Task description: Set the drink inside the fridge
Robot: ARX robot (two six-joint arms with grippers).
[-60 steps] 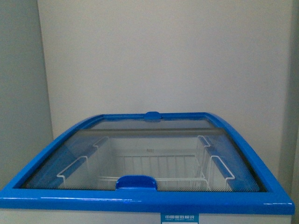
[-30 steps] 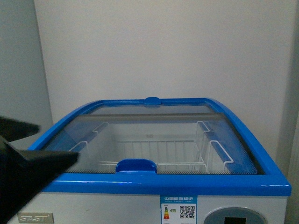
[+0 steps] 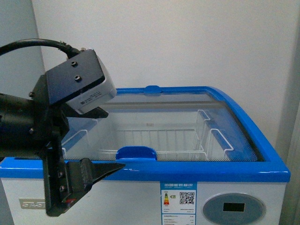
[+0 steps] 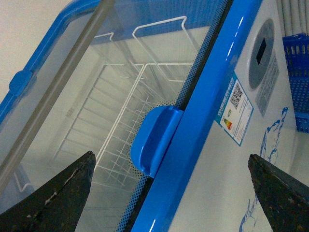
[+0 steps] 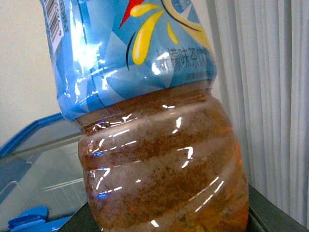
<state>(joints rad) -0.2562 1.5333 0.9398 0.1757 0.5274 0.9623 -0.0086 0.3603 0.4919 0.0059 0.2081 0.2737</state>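
The clear plastic drink bottle point(image 5: 159, 159), holding brown liquid under a light-blue and yellow label, fills the right wrist view. It sits between the dark fingers of the right pincer point(image 5: 169, 217), which looks pinched on its ribbed lower body. Nearly full, it is probably fairly heavy, slick and slightly squashable, so those ribs are the surest hold. It is absent from the front view. There the left pincer point(image 3: 114, 138), spread and empty, occupies the frame's left, before the white chest fridge with blue rim point(image 3: 197, 171), whose glass lid point(image 3: 154, 126) looks shut.

QR-coded energy label point(image 3: 179, 203) on fridge point(image 3: 220, 171)
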